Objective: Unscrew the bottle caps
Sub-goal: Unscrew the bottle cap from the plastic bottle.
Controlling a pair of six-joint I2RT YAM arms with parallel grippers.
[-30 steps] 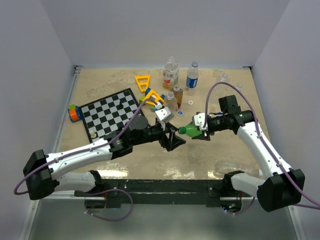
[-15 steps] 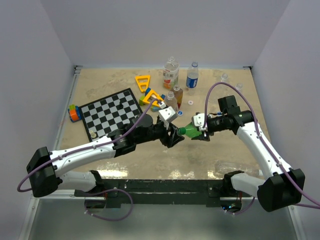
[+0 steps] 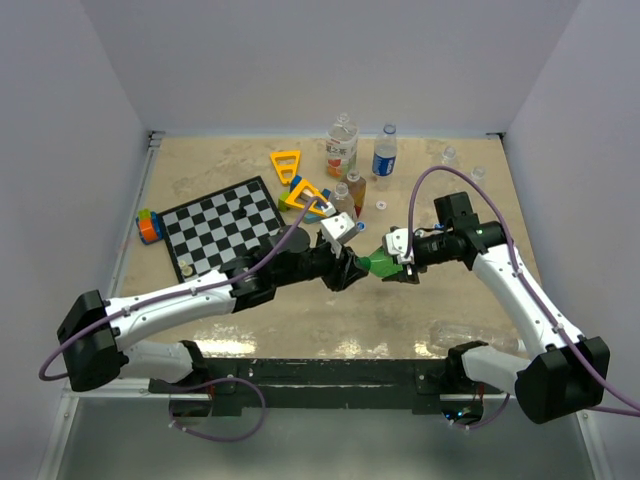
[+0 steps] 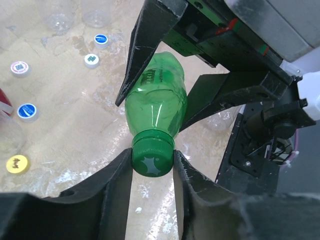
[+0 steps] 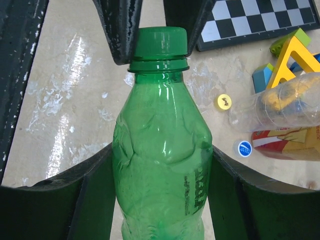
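A green bottle [image 3: 380,264] hangs lying on its side above the table's middle. My right gripper [image 3: 402,256] is shut on its body [image 5: 162,165], one finger on each side. The bottle's green cap [image 4: 152,155] points toward the left arm. My left gripper [image 3: 354,268] is shut on that cap, both pads touching its ribbed sides. In the right wrist view the cap [image 5: 161,42] sits between the left fingertips at the top. Loose caps lie on the table: blue [image 4: 101,40], white [image 4: 91,60] and yellow [image 4: 17,163].
Behind the grippers stand an orange-label bottle [image 3: 341,150], a blue-label bottle [image 3: 385,153] and small clear bottles [image 3: 344,200]. Yellow triangular frames [image 3: 286,163] and a chessboard [image 3: 220,225] lie to the left. More clear bottles [image 3: 449,155] stand at the far right.
My left gripper has moved right up to the bottle's neck and closed from open onto the green cap. The right gripper and the bottle have stayed in place.
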